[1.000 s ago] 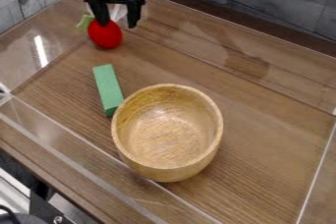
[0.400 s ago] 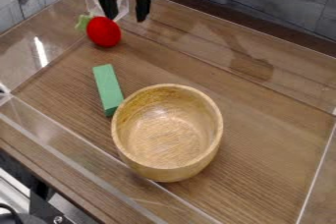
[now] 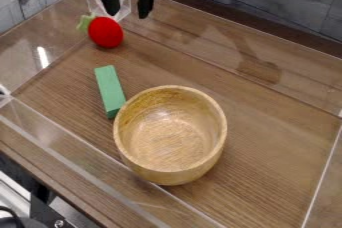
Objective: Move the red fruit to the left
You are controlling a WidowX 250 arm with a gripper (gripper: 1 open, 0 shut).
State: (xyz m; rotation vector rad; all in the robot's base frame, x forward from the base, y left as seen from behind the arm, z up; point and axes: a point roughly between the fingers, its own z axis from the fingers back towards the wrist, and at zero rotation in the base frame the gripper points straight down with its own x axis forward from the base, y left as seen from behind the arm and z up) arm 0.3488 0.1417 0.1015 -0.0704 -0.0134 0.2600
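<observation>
The red fruit (image 3: pixel 106 32) lies on the wooden table at the far left, glossy, with a light green stem on its left side. My gripper (image 3: pixel 126 10) hangs above and just to the right of it, near the top edge of the view. Its two dark fingers stand apart, open, with nothing between them. The fruit rests free on the table, not touched by the fingers.
A green rectangular block (image 3: pixel 110 90) lies left of centre. A large wooden bowl (image 3: pixel 170 133) stands in the front middle. Clear plastic walls (image 3: pixel 40 42) border the table on the left and front.
My gripper has risen and shifted right, away from the red fruit, which stays where it lay. Since the last frame it has barely moved.
</observation>
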